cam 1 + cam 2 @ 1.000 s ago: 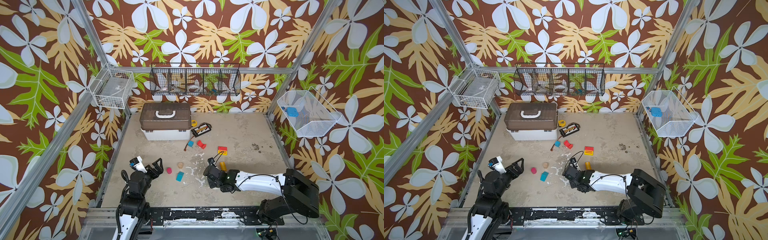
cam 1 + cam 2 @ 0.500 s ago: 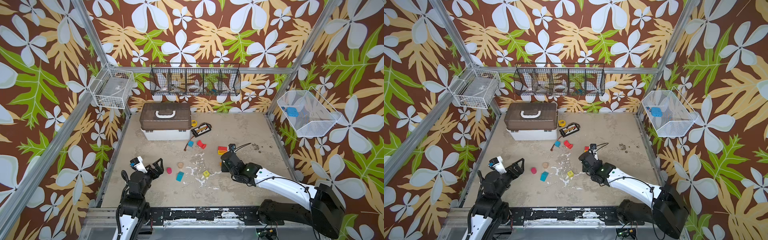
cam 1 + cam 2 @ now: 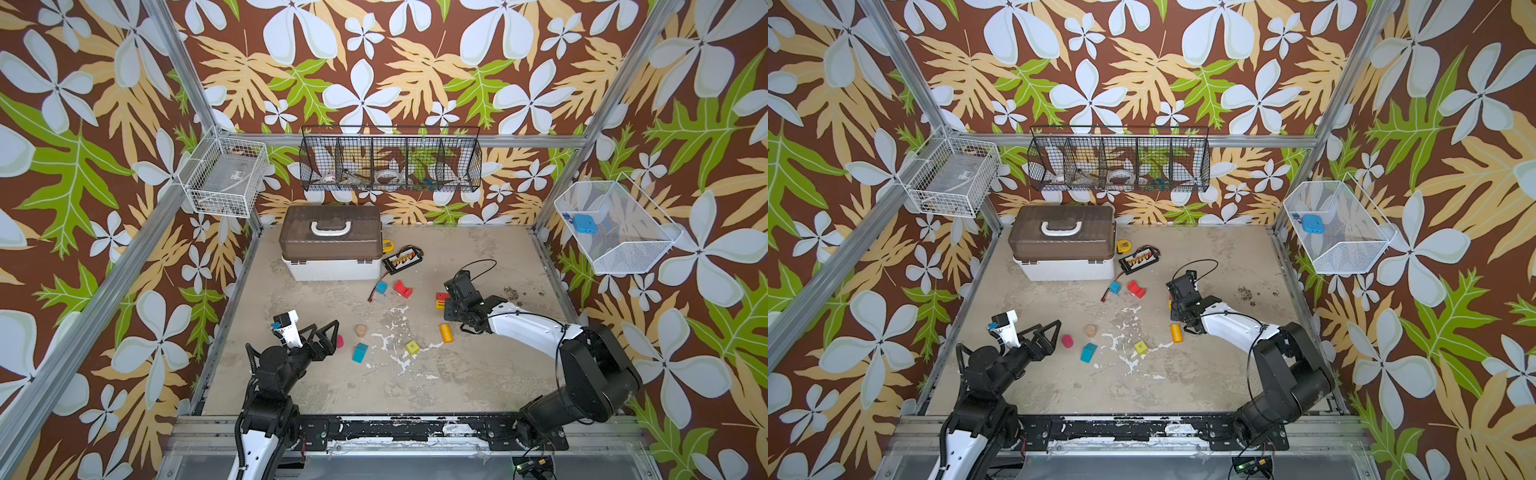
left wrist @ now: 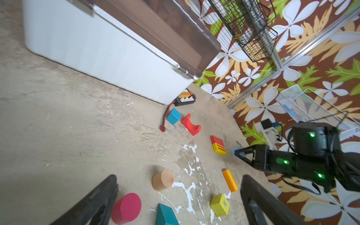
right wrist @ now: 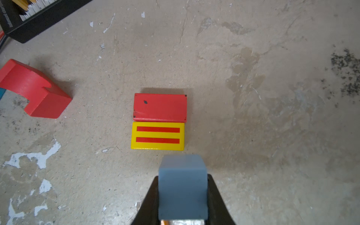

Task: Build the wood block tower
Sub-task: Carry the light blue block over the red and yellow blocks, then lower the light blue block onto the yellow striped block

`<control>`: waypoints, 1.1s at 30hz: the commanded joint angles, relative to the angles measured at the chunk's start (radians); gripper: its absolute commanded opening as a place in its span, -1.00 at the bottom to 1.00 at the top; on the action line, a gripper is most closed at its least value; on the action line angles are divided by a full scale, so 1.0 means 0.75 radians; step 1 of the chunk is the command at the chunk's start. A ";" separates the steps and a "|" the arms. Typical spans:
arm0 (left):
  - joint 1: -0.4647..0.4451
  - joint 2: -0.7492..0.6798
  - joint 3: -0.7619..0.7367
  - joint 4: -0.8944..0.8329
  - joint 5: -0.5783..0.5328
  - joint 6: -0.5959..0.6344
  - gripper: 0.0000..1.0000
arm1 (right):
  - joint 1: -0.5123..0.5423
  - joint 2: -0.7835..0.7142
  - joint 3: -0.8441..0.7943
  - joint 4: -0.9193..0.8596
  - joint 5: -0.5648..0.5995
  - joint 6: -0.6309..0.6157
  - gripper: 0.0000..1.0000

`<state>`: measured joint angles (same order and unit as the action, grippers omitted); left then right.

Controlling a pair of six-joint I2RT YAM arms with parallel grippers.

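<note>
My right end effector (image 4: pixel 238 153) is clamped on a grey-blue wooden cube (image 5: pixel 183 191), just short of the red flat block (image 5: pixel 160 107) and yellow red-striped block (image 5: pixel 157 135), which lie touching, nearer the tabletop's (image 3: pixel 478 374) right edge. I'd centre over one, lower squarely, release gently. My left end effector (image 3: pixel 323 334) gapes empty.
</note>
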<state>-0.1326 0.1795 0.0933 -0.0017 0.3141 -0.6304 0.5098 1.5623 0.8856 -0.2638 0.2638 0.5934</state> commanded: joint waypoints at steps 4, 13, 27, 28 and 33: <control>-0.052 0.031 -0.012 0.160 0.119 0.034 0.99 | -0.019 0.093 0.084 0.034 -0.030 -0.078 -0.80; -0.058 0.086 -0.007 0.163 0.079 0.035 0.99 | -0.086 0.140 0.126 0.042 -0.095 -0.102 -0.79; -0.057 0.081 -0.002 0.133 0.031 0.032 0.99 | -0.089 0.188 0.157 0.045 -0.125 -0.100 -0.68; -0.058 0.080 0.000 0.133 0.029 0.031 0.99 | -0.089 0.192 0.157 0.046 -0.123 -0.100 -0.67; -0.057 0.080 0.000 0.130 0.025 0.030 0.99 | -0.089 0.216 0.165 0.046 -0.121 -0.098 -0.65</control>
<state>-0.1749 0.2413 0.0853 0.0826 0.3405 -0.6201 0.4442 1.7187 1.0019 -0.2333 0.1650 0.5198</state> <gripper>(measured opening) 0.996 0.260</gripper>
